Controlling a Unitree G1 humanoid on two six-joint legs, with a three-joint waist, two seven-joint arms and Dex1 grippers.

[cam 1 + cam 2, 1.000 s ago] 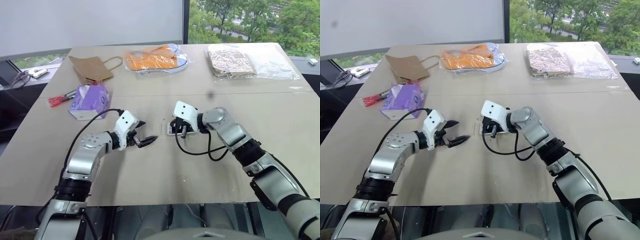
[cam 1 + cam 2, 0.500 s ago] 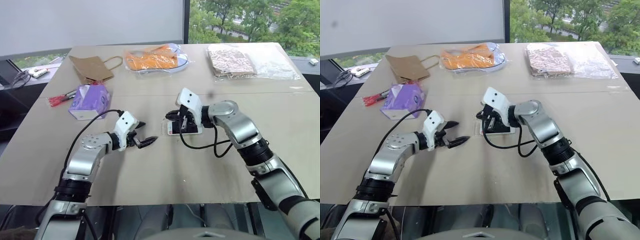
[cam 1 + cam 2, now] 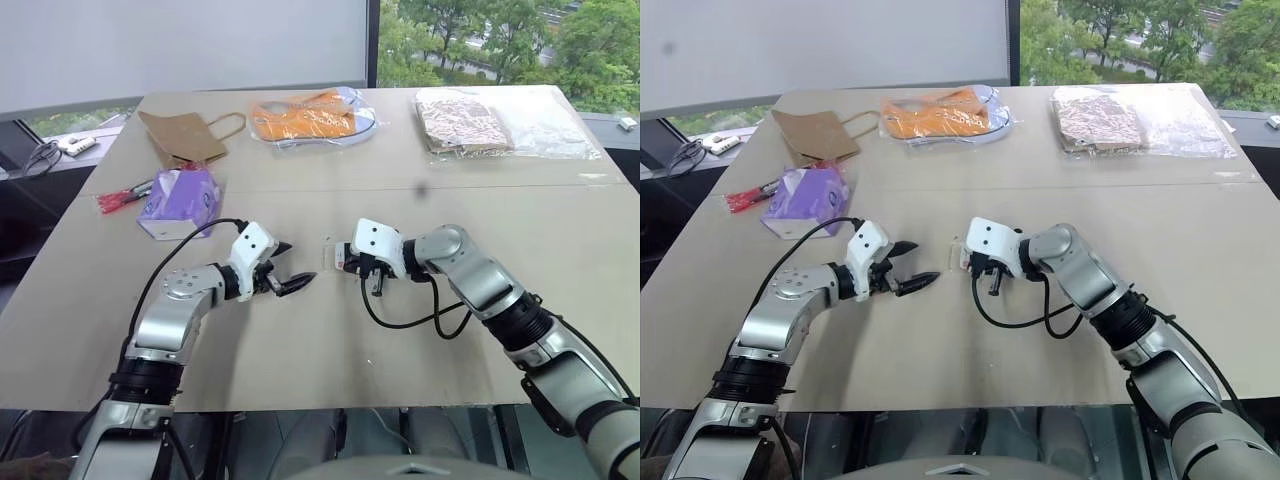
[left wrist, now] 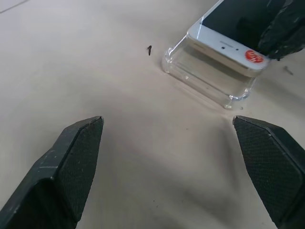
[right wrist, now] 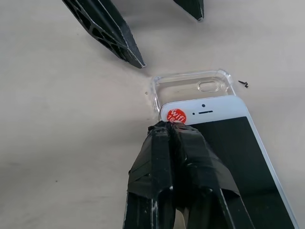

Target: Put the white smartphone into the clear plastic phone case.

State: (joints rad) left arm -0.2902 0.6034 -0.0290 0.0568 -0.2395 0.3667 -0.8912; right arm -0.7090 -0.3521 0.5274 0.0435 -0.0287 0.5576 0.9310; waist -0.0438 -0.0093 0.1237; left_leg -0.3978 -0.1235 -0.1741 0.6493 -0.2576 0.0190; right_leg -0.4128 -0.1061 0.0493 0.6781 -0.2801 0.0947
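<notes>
The white smartphone lies screen up on the table, resting partly on the clear plastic phone case. The case's end with the camera hole sticks out past the phone's top edge. A red sticker sits on the phone's white bezel. My right gripper is shut, its tips pressing down on the phone next to that sticker. In the head view it hangs over the phone at mid-table. My left gripper is open and empty a short way left of the case, pointing at it.
A purple tissue pack and red pens lie at the left. At the far edge are a brown paper bag, a clear bag with orange contents and patterned clear bags. A black cable loops under my right wrist.
My right gripper rose and swung toward the far side half a second ago, then came back down nearer to me onto the phone. The left arm has stayed still.
</notes>
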